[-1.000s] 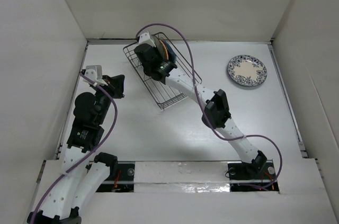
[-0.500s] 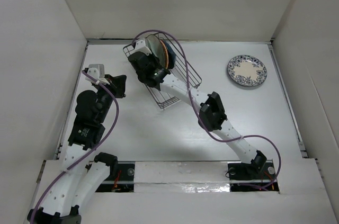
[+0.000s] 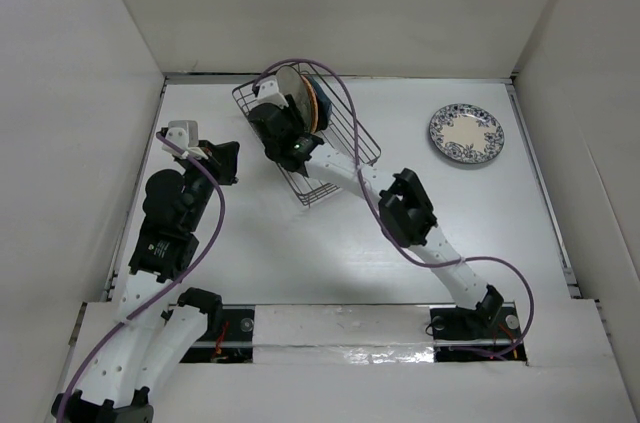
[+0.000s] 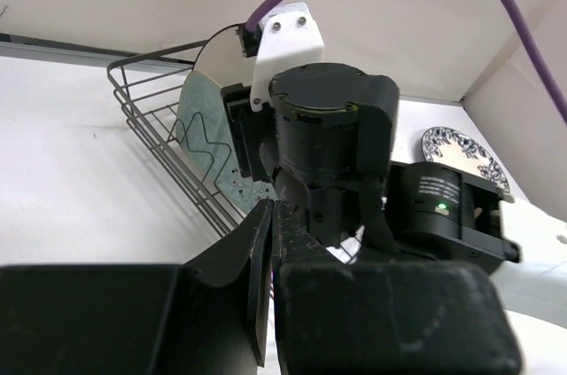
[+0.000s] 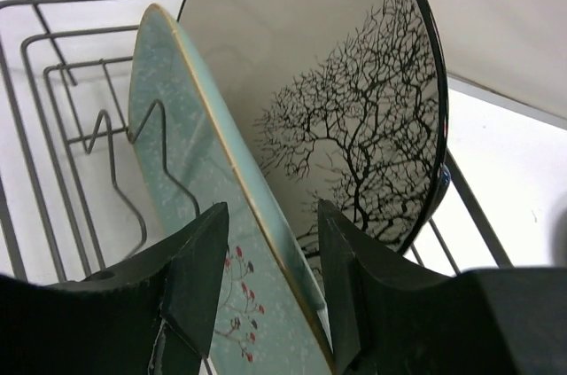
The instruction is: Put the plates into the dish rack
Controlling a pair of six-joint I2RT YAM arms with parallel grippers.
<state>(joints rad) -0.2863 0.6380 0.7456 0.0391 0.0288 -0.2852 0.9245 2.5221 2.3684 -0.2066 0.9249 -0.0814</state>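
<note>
Pale green rounded-rect. plate (image 5: 177, 153), speckled w/ red buds, stands upright in dark wire dish rack (image 3: 355, 138), beside beige dark-rimmed tree-print plate (image 5: 337, 109). R gripper (image 5: 270, 211) jaws parted, straddling green rim, not clamping. L gripper (image 4: 270, 215) pinched closed, empty.

Green plate (image 5: 204, 171), beige plate (image 5: 328, 82) stand in rack (image 3: 345, 138); floral plate (image 3: 467, 134) lies outside.

Bright, even overhead light on the white tabletop (image 3: 300, 253); soft faint shadows, sheen along the near strip (image 3: 340, 341), wrist-view foregrounds blurry.
</note>
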